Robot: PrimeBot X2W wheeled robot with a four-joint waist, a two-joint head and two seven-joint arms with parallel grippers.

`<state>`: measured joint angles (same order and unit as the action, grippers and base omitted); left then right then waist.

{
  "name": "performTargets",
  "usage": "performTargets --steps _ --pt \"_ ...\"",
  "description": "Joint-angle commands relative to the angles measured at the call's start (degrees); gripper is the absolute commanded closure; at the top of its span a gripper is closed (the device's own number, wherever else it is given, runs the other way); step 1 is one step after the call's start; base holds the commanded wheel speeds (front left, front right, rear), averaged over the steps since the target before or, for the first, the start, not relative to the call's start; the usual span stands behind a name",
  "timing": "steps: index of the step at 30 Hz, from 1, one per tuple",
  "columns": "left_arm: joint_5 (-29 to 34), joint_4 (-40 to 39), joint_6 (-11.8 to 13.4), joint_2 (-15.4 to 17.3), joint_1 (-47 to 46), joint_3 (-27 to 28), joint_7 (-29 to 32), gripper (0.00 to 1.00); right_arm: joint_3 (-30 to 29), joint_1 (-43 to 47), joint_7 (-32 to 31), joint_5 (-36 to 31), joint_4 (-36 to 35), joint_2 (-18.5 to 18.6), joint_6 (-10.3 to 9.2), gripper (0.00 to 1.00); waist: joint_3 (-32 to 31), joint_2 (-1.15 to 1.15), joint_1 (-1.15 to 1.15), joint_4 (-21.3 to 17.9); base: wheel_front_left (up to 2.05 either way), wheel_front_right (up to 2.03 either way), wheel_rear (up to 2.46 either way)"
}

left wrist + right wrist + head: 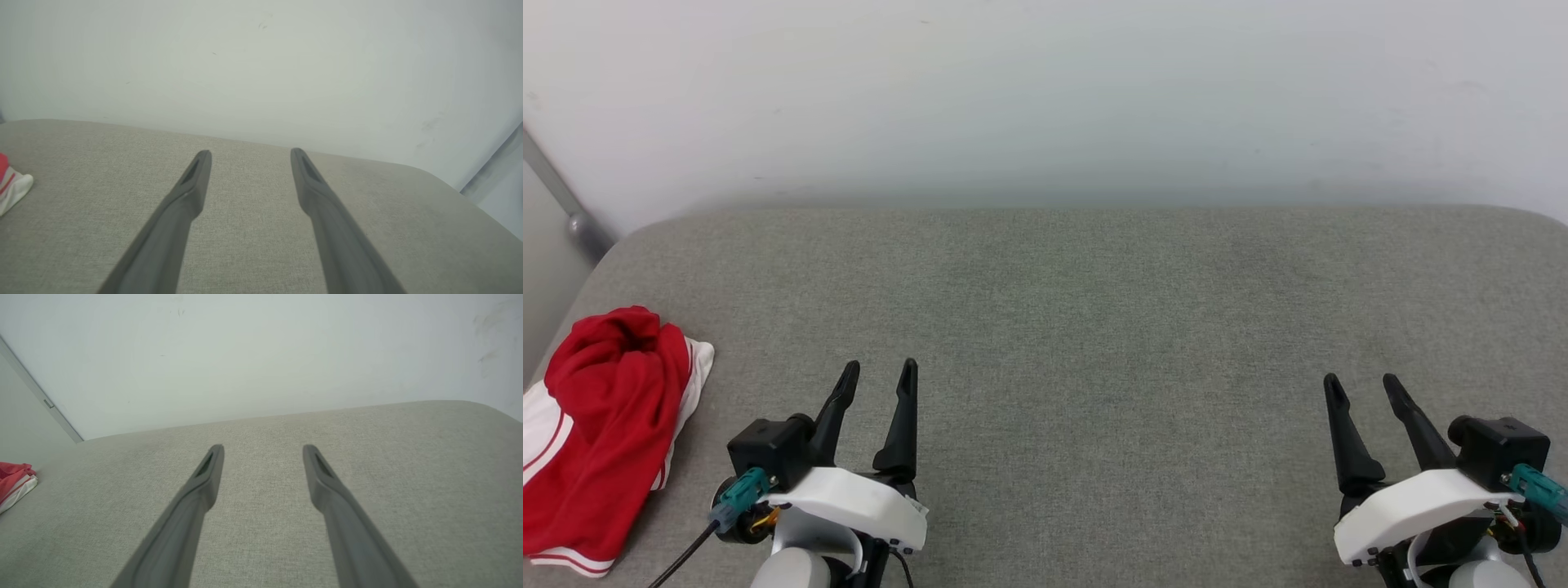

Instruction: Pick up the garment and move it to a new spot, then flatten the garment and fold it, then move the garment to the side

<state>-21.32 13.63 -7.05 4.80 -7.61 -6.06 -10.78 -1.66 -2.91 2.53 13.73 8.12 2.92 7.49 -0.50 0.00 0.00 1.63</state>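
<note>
Looking across the padded grey surface (1094, 327), you have the garment (605, 433) bunched in a heap against the left edge, towards the near left corner. Its red body is piled into a rounded hump at the far end, and white striped trim shows along its near end and left side. How much of it hangs past the edge cannot be told.

Your left gripper (880, 364) sits by the near edge, just right of the heap and not touching it. Its fingers are spread with nothing between them. Your right gripper (1359, 378) is near the near right corner, well apart from the garment, and is likewise spread and empty. Neither is on the cloth yet, so the first pick-up is not begun.

Expect the shirt to be light, limp and shapeless in the air. It will probably sag from wherever you pinch it and trail its loose ends over the upholstery, which may catch and drag. A shallow pinch risks taking one thin layer that slips free.

The left gripper is the natural one to use. Take a deep bite on the raised red hump, where several folds stack up. Leave the striped trim for later, since those edges look like your best guides for spreading it flat.
</note>
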Motion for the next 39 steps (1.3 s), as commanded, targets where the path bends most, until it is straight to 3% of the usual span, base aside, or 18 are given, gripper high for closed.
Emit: performTargets --steps 1,39 --pt "1.13 -0.07 0.05 0.22 -1.01 -0.16 -0.50 0.00 -0.11 0.34 0.44 -1.22 -0.66 -0.03 0.00 0.00 0.01 0.00 0.00 0.03 0.00 0.00 0.00" --pt "15.83 4.27 0.48 0.13 -2.04 -0.52 -4.49 0.00 -0.74 1.80 3.14 -12.30 -2.14 -0.05 -0.01 0.00 -0.10 0.00 0.00 0.30 0.00 0.00 0.00"
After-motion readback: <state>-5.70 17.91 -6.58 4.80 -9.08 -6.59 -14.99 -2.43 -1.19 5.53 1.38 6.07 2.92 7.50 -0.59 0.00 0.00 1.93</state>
